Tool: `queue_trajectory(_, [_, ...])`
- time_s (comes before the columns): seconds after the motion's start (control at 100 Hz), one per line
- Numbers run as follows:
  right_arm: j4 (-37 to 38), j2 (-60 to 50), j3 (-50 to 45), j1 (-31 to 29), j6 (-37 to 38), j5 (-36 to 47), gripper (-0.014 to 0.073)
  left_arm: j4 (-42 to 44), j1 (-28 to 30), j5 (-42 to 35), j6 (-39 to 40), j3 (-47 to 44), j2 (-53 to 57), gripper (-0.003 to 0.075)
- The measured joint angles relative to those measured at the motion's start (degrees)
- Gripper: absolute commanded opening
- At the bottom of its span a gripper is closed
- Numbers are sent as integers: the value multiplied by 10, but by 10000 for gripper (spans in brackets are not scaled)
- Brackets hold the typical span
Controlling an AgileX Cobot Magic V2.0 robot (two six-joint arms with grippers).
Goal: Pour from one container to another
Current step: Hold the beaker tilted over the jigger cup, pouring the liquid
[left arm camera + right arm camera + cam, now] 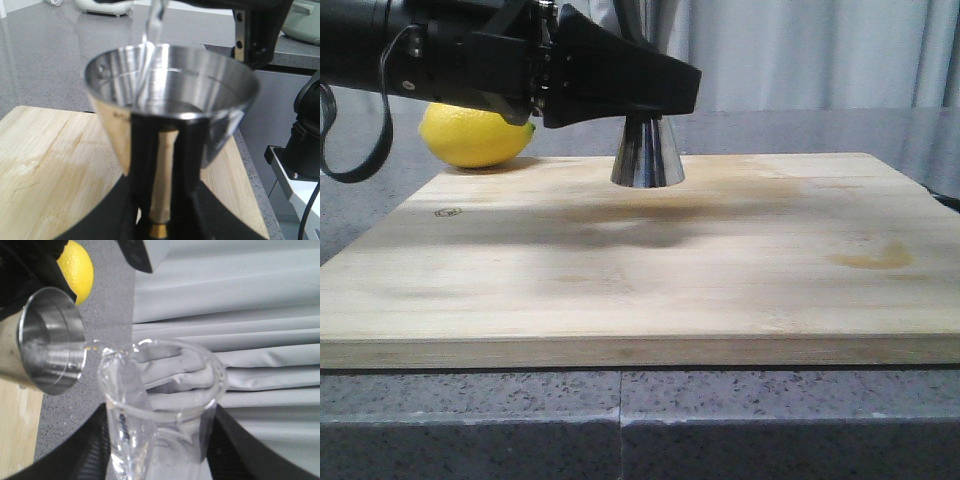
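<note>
Speckled grey worktop [470, 420] carries one pale wooden board [650, 270] and one lemon. Left gripper [160, 220] is clamped on one steel hourglass jigger; right gripper [157, 440] is clamped on one clear glass beaker [160, 405], tipped, liquid streaming.

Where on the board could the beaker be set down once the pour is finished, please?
The board is bare across its front and right side, apart from a stain near the right edge. The crowded part is the back: the jigger is held above the middle there by the left gripper, with the lemon just behind the board's corner.
</note>
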State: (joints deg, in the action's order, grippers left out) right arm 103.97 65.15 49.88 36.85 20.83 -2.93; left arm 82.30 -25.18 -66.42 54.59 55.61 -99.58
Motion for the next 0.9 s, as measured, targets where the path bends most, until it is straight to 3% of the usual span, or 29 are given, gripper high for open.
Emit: queue_trajectory(0.9, [2, 0, 0, 0, -13, 0, 143, 0, 0, 0, 0, 0, 0, -19])
